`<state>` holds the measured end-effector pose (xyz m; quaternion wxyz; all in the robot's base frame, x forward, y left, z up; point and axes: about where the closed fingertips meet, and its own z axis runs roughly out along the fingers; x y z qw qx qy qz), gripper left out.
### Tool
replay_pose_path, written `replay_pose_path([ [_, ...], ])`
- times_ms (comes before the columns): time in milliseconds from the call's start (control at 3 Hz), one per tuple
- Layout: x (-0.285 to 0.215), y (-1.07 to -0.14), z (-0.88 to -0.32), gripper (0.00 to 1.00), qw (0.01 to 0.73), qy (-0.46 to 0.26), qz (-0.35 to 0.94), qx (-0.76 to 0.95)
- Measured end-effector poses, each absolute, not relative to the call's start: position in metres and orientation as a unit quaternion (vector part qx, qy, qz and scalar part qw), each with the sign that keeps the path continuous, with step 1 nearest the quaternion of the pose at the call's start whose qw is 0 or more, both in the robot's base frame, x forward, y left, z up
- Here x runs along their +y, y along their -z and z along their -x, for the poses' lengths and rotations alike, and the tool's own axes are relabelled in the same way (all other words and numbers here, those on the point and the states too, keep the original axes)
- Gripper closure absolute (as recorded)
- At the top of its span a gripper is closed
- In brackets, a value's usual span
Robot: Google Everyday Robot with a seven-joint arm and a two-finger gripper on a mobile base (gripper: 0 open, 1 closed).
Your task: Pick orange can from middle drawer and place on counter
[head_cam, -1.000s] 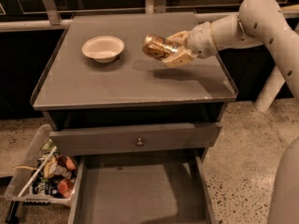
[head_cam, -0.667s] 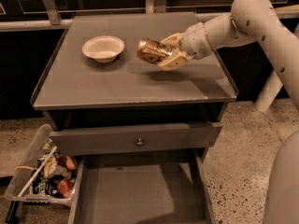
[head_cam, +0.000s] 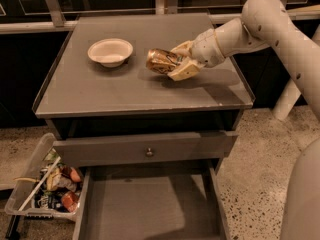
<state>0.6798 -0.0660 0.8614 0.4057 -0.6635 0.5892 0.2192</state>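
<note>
The orange can [head_cam: 161, 60] is a shiny golden can lying on its side in my gripper [head_cam: 176, 60], just above the counter [head_cam: 125, 91] near its middle right. The gripper's cream fingers [head_cam: 183, 71] are opening around the can's right end, one above and one below. The arm reaches in from the right. The middle drawer [head_cam: 150, 204] is pulled open below the counter, with a bare grey floor.
A white bowl [head_cam: 110, 51] sits on the counter's left part. A closed drawer front with a round knob [head_cam: 149, 152] lies above the open drawer. A clear bin of snack wrappers [head_cam: 47, 186] stands on the terrazzo floor at the lower left.
The gripper has moved left with the can, from the counter's right part toward its middle, and a little lower.
</note>
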Motion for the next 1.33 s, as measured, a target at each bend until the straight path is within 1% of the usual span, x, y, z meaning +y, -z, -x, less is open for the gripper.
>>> replay_pose_path([
  [1000, -0.0659, -0.8614, -0.6798, 0.13, 0.406, -0.219, 0.663, 0.589],
  [1333, -0.0659, -0.8613, -0.6798, 0.0, 0.406, -0.219, 0.664, 0.589],
])
